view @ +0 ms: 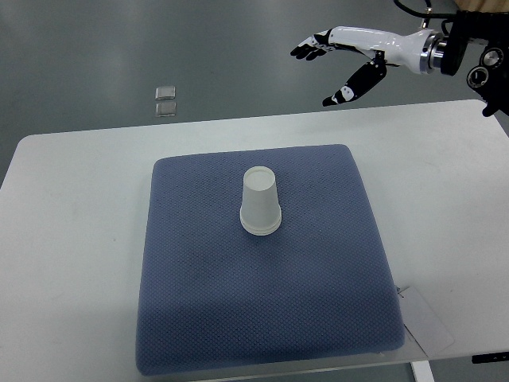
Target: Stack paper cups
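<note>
A white paper cup stack (pixel 261 201) stands upside down near the middle of the blue cushion (pixel 262 318); layered rims show at its base. My right hand (pixel 326 68) hovers well above and beyond the table's far edge, up and to the right of the cups, with its fingers spread and nothing in them. Its white forearm comes in from the upper right. The left arm does not show.
The cushion lies on a white table (pixel 71 223). A white paper tag (pixel 429 322) sticks out at the cushion's near right corner. Two small shiny squares (pixel 165 100) lie on the grey floor beyond the table.
</note>
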You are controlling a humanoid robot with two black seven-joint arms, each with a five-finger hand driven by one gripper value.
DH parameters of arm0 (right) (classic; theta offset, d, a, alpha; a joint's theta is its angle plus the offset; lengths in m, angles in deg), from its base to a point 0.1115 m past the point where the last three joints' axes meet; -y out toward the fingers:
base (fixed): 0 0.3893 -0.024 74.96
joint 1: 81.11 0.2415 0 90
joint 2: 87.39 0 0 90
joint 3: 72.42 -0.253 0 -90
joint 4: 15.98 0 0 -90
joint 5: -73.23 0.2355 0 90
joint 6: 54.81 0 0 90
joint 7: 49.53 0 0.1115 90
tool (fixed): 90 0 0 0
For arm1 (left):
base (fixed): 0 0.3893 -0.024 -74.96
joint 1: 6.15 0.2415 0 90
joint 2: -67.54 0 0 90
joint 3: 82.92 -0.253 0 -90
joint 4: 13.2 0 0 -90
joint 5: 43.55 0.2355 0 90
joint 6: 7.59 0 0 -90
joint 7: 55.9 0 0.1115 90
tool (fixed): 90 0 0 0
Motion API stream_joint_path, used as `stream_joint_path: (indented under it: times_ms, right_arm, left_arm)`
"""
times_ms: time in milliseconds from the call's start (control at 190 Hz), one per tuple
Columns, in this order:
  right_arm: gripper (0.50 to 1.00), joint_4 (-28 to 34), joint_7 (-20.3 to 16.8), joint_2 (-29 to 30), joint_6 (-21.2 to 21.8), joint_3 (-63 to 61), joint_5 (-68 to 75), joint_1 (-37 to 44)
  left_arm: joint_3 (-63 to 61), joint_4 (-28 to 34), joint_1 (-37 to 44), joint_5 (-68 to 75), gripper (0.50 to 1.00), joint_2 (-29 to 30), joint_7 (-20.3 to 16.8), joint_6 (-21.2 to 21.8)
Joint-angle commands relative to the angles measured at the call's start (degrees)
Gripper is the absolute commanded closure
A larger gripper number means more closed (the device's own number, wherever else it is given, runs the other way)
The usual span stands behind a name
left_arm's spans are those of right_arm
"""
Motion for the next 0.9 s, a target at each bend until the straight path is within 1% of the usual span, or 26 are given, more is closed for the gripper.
stream_joint_path:
  times_ms: [0, 63, 111, 153, 253, 264, 332, 374, 417, 422, 427, 432, 454, 575, 675, 817, 897]
  right_arm:
    - [0.638, -4.9, -2.5, 0.8, -0.8, -5.8, 7.1, -5.1]
    - [0.638, -7.0, -4.7, 1.6, -1.2, -8.9, 11.0, -8.1]
    - [0.638, -8.2, -7.2, 2.9, -2.3, -12.7, 15.2, -11.0]
    - [0.638, -8.5, -8.6, 4.0, -3.2, -15.2, 18.0, -12.8]
    - [0.638, -8.6, -13.6, 6.7, -5.6, -22.9, 26.8, -18.6]
    - [0.638, -8.6, -13.6, 6.7, -5.6, -22.9, 26.8, -18.6]
    - [0.638, -8.7, -17.1, 9.5, -6.7, -27.5, 30.9, -20.7]
    - [0.636, -9.0, -18.3, 11.4, -7.6, -30.1, 32.4, -21.8]
    - [0.630, -9.2, -18.5, 12.7, -8.4, -31.9, 33.1, -22.8]
    - [0.615, -9.2, -18.5, 13.3, -8.7, -32.5, 33.3, -23.1]
    - [0.615, -9.2, -18.5, 13.3, -8.7, -32.6, 33.3, -23.1]
    - [0.599, -9.3, -18.5, 13.6, -9.0, -33.2, 33.5, -23.4]
    - [0.585, -9.2, -18.4, 14.5, -9.4, -34.4, 33.6, -24.0]
    - [0.585, -9.2, -17.9, 18.1, -11.6, -39.1, 33.6, -26.1]
    - [0.585, -9.2, -17.8, 19.4, -12.6, -39.9, 33.6, -27.5]
    - [0.585, -8.9, -17.7, 22.4, -13.3, -40.0, 33.7, -29.0]
    - [0.585, -8.9, -17.5, 22.7, -13.3, -40.0, 33.7, -29.2]
  left_arm:
    - [0.0, 0.0, 0.0, 0.0, 0.500, 0.0, 0.1, 0.0]
    - [0.0, 0.0, 0.0, 0.0, 0.500, 0.0, 0.0, 0.0]
    - [0.0, 0.0, 0.0, 0.0, 0.500, 0.0, 0.1, 0.0]
    - [0.0, 0.0, 0.0, 0.0, 0.500, 0.0, 0.1, 0.0]
    - [0.0, 0.0, 0.0, 0.0, 0.500, 0.0, 0.0, 0.0]
    - [0.0, 0.0, 0.0, 0.0, 0.500, 0.0, 0.0, 0.0]
    - [0.0, 0.0, 0.0, 0.0, 0.500, 0.0, 0.0, 0.0]
    - [0.0, 0.0, 0.0, 0.0, 0.500, 0.0, 0.0, 0.0]
    - [0.0, 0.0, 0.0, 0.0, 0.500, 0.0, 0.0, 0.0]
    - [0.0, 0.0, 0.0, 0.0, 0.500, 0.0, 0.0, 0.0]
    - [0.0, 0.0, 0.0, 0.0, 0.500, 0.0, 0.0, 0.0]
    - [0.0, 0.0, 0.0, 0.0, 0.500, 0.0, 0.0, 0.0]
    - [0.0, 0.0, 0.0, 0.0, 0.500, 0.0, 0.0, 0.0]
    - [0.0, 0.0, 0.0, 0.0, 0.500, 0.0, 0.0, 0.0]
    - [0.0, 0.0, 0.0, 0.0, 0.500, 0.0, 0.0, 0.0]
    - [0.0, 0.0, 0.0, 0.0, 0.500, 0.0, 0.0, 0.0]
    - [0.0, 0.0, 0.0, 0.0, 0.500, 0.0, 0.1, 0.0]
